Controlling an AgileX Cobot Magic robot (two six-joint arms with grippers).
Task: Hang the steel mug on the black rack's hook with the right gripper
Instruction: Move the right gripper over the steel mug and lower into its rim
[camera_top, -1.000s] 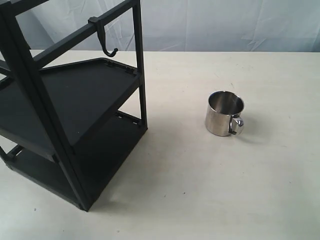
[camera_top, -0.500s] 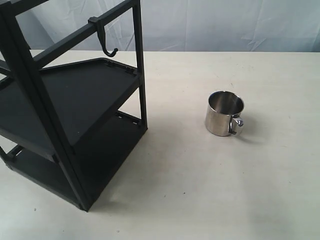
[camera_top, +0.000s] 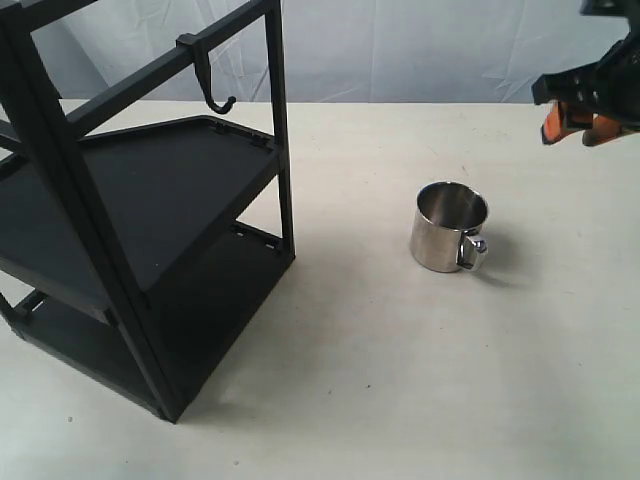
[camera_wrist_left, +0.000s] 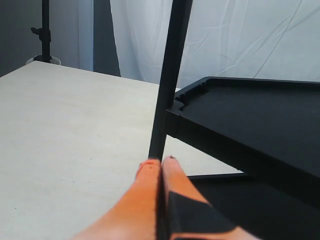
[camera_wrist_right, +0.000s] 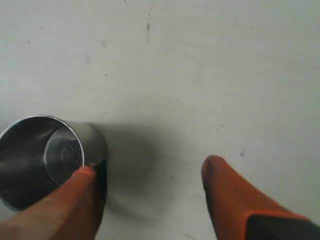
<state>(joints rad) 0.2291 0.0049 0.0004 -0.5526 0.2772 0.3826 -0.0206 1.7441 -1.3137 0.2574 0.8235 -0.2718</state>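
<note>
The steel mug (camera_top: 449, 227) stands upright on the pale table, right of centre, its handle turned to the front right. In the right wrist view the mug (camera_wrist_right: 47, 157) shows from above, beside one orange finger. My right gripper (camera_top: 580, 125) hangs in the air at the upper right edge, above and to the right of the mug, open and holding nothing (camera_wrist_right: 150, 170). The black rack (camera_top: 140, 210) fills the left side. Its hook (camera_top: 212, 80) hangs from an upper bar. My left gripper (camera_wrist_left: 161, 162) is shut and empty, close to a rack post (camera_wrist_left: 167, 80).
The tabletop (camera_top: 400, 380) stretches pale and flat in front of the mug and the rack. A white cloth backdrop (camera_top: 420, 45) hangs behind the table. A dark stand (camera_wrist_left: 45, 30) shows far off in the left wrist view.
My right gripper has come into the exterior view at the upper right edge; before, it was out of sight. The mug and the rack have not moved.
</note>
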